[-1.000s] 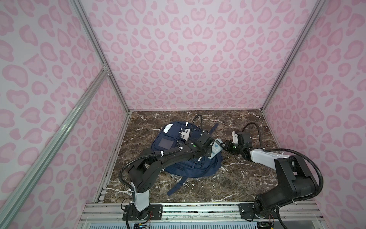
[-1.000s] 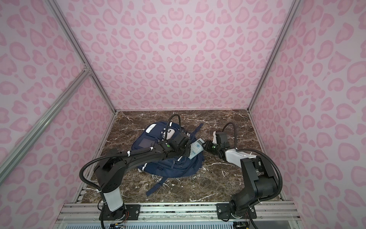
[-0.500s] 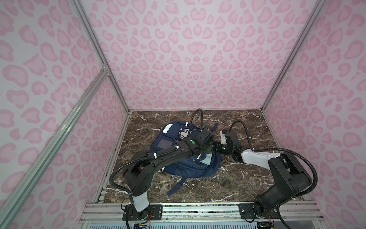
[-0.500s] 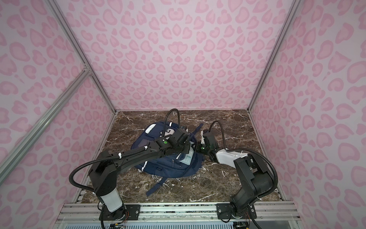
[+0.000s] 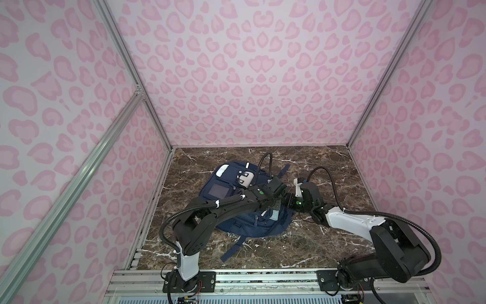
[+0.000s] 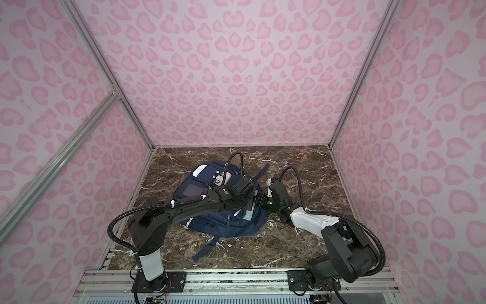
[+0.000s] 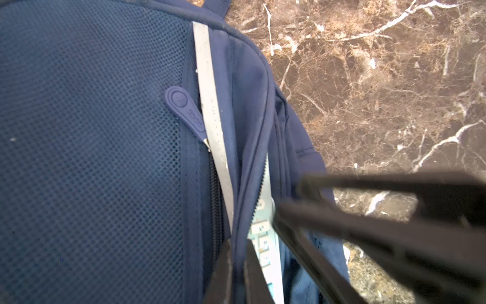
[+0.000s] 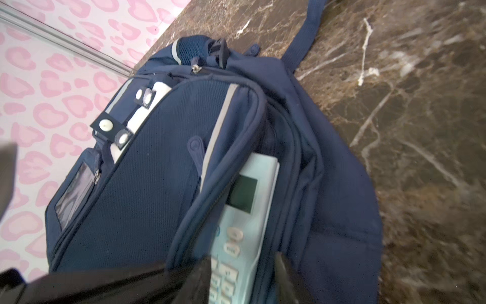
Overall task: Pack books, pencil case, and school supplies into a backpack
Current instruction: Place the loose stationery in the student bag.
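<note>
Calculator point(image 8: 244, 210) sits half inside the backpack point(image 8: 147, 184). Left claw point(image 7: 238, 268) pinches its pocket edge point(image 7: 246, 181); right claw point(image 8: 243, 263) straddles the calculator, grip unclear.

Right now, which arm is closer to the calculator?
The right arm: its jaws stand on either side of the calculator, which sits in the open pocket of the backpack. The left arm has its jaws shut on the pocket's edge, right beside it.

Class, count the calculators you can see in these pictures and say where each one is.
1. The calculator lies in an open zipped compartment of the backpack, screen and keys showing. More could be hidden inside the backpack.
</note>
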Motion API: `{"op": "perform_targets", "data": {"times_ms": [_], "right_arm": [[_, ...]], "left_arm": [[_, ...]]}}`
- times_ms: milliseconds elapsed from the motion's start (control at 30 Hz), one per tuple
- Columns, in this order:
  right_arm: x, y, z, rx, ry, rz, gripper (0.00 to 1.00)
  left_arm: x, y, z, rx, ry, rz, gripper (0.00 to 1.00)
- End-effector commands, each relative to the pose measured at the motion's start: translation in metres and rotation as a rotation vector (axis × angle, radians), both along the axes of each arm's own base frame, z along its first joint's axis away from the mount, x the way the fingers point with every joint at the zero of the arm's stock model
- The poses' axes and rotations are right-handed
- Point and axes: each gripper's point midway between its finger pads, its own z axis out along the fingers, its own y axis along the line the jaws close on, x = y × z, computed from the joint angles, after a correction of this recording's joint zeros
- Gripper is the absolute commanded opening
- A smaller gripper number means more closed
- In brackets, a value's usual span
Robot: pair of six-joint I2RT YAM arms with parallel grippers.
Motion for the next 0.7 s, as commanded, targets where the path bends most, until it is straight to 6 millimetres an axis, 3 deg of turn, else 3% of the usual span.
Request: {"op": "perform_targets", "data": {"times_ms": [0,233,267,333,467,567,667], "right_arm": [[-0.019,-0.001,-0.012,-0.041,0.048,0.04,0.32],[-0.005,0.007,-0.017,-0.018,0.04,0.028,0.22],[-0.003,0.009,-0.019,-0.015,0.042,0.03,0.21],[0.001,0.013,-0.024,-0.003,0.045,0.028,0.2],[0.006,0.037,-0.021,0.109,0.03,0.066,0.19],[0.007,0.048,-0.019,0.099,0.018,0.085,0.18],[0.009,0.064,-0.01,0.099,-0.009,0.118,0.17]], "left_arm": [[0.0,-0.004,0.008,-0.038,-0.006,0.004,0.03],[0.0,-0.004,0.018,-0.055,-0.018,0.005,0.03],[-0.004,0.001,0.01,-0.04,-0.003,0.005,0.03],[-0.005,0.001,0.012,-0.046,-0.006,0.004,0.03],[-0.005,-0.001,0.016,-0.05,-0.005,-0.003,0.03],[-0.007,0.002,0.014,-0.024,-0.004,-0.009,0.03],[-0.003,0.001,0.026,-0.003,-0.04,-0.007,0.1]]}}
